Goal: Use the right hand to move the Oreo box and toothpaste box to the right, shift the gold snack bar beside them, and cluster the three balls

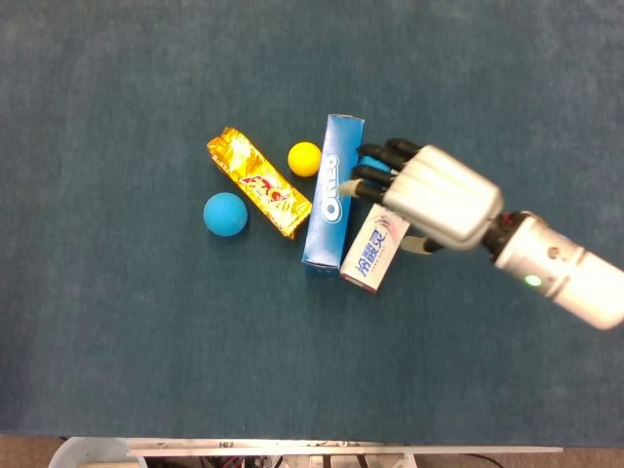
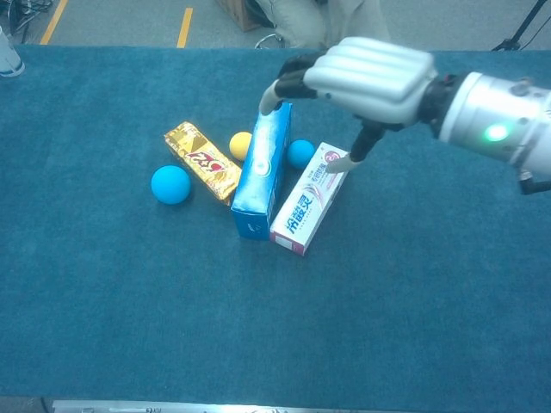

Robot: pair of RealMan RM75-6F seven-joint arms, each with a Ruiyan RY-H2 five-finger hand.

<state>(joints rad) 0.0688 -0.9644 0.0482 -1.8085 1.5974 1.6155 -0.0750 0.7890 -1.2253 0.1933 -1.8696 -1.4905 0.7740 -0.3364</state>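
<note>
Right hand (image 1: 437, 195): above the toothpaste box (image 1: 375, 252), fingers (image 1: 375, 175) spread, holding nothing
Oreo box (image 1: 331, 195): touching the toothpaste box

Snack bar (image 1: 258, 181) left of Oreo box (image 1: 333, 192), toothpaste box (image 1: 376, 250) right, touching it.

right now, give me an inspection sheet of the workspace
surface: teal cloth table, flat.
job's things: Oreo box and toothpaste box side by side at centre; gold bar left of them; yellow ball, large blue ball, small blue ball scattered.
clutter: cup or bottle at the far left corner.
robot hands: right robot hand open above both boxes, holding nothing; left not in view.
cables: some on the floor beyond the far left corner, and wiring at the near edge.
surroundings: seated person beyond far edge; yellow floor line.
</note>
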